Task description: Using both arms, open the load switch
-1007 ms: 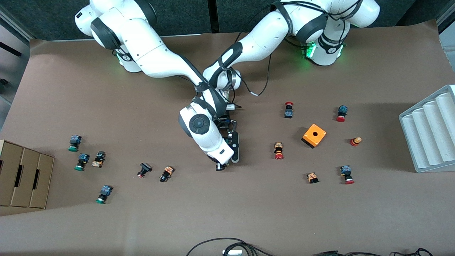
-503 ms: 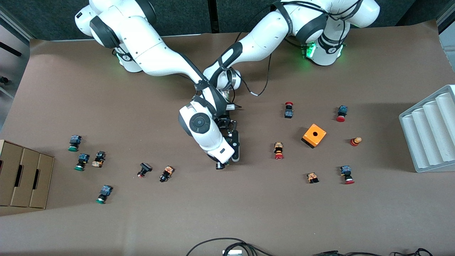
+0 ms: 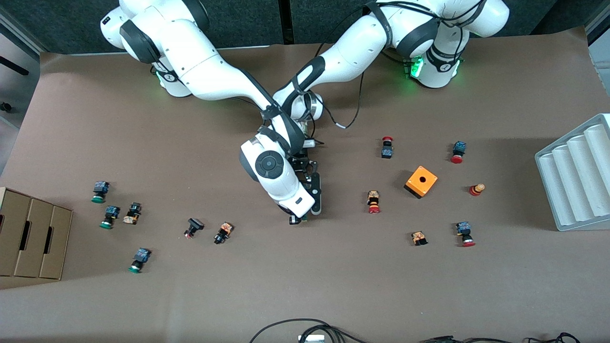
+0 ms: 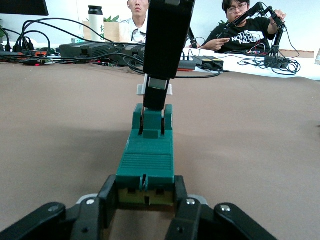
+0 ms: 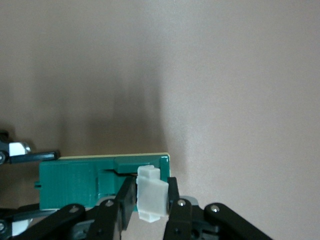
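Note:
The load switch (image 4: pixel 147 160), a dark green narrow block, lies on the brown table near its middle. My left gripper (image 4: pixel 145 192) is shut on the end of it that faces the robots' bases, low over the table. At the switch's end nearer the front camera sits the white lever (image 5: pixel 151 196). My right gripper (image 5: pixel 150 195) comes down from above and is part open around that lever. The left wrist view shows it too, as the right gripper (image 4: pixel 156 95) standing upright over the switch. In the front view the right arm's hand (image 3: pixel 279 178) covers nearly all of the switch and the left gripper.
An orange cube box (image 3: pixel 421 181) and several red-capped push buttons (image 3: pixel 373 201) lie toward the left arm's end. Green-capped buttons (image 3: pixel 109 216) and a cardboard drawer unit (image 3: pixel 33 238) are at the right arm's end. A grey ridged tray (image 3: pixel 576 176) sits at the left arm's edge.
The right arm's hand has shifted very slightly toward the robots' bases. Both grippers look the same as before.

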You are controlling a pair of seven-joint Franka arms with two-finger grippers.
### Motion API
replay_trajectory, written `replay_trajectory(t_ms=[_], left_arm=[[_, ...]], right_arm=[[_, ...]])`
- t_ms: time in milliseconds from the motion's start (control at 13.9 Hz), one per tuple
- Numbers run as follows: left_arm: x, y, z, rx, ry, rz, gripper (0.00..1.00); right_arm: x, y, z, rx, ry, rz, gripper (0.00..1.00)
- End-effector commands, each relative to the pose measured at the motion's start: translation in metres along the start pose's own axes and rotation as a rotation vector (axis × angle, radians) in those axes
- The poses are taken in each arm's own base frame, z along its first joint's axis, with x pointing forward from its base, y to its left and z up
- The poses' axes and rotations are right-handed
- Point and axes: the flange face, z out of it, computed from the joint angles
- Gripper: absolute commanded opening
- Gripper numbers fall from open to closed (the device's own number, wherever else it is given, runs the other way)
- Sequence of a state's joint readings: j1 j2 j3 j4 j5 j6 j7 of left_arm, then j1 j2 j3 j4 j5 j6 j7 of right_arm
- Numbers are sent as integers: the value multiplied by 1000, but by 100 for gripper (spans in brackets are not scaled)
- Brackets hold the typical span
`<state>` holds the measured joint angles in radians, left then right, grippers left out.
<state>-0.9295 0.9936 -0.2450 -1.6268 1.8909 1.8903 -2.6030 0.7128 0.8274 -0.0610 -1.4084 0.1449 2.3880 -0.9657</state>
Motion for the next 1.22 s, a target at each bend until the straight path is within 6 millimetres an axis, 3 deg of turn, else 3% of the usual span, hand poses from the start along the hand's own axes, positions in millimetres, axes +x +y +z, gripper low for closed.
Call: replay_trajectory(t_ms=[0,1151], left_arm=[[-21,0,-3,-30,-22,-18,20],[-21,0,-3,-30,-22,-18,20]], right_arm=[[2,-12,0,27,-32,1,34],[5,-11,-20,35,-33,15,34]])
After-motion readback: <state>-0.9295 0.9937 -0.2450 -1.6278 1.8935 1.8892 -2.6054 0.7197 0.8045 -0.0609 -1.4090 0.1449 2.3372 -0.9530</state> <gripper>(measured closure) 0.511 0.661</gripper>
